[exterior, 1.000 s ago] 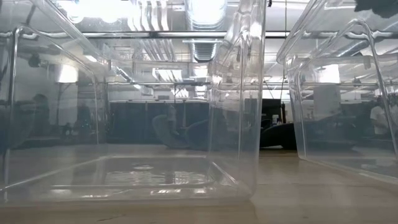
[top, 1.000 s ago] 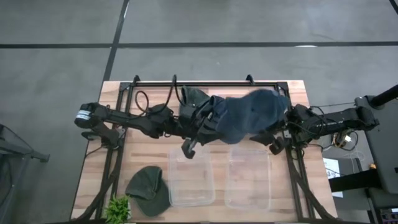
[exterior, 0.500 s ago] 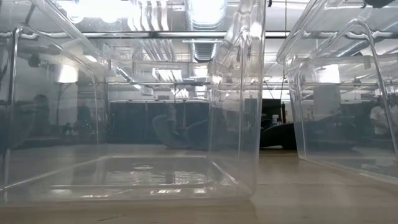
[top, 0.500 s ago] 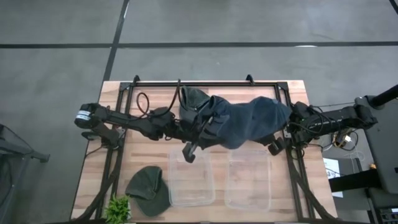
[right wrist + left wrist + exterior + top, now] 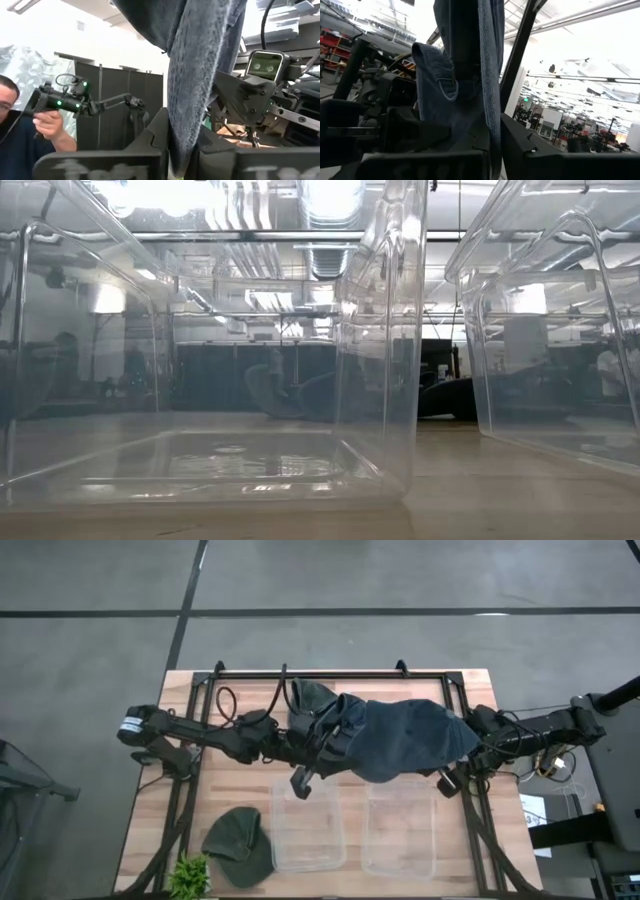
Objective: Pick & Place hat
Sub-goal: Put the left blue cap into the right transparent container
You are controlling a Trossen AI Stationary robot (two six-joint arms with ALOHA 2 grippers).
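Pinching the blue hat (image 5: 405, 740), right tool (image 5: 462, 748) has now closed; left tool (image 5: 335, 745) is starting to open on it

The blue hat (image 5: 405, 740) hung stretched between both arms, spanning twelve o'clock above the two clear bins (image 5: 355, 823) and blocking passage there. At seven o'clock, a green cap (image 5: 238, 843) and small plant (image 5: 190, 877) crowded the corner. Bare wood lay open at nine o'clock.

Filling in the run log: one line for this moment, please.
blue hat stretched between both arms above bins | left gripper starting to open on it | right gripper shut on it | green hat on table
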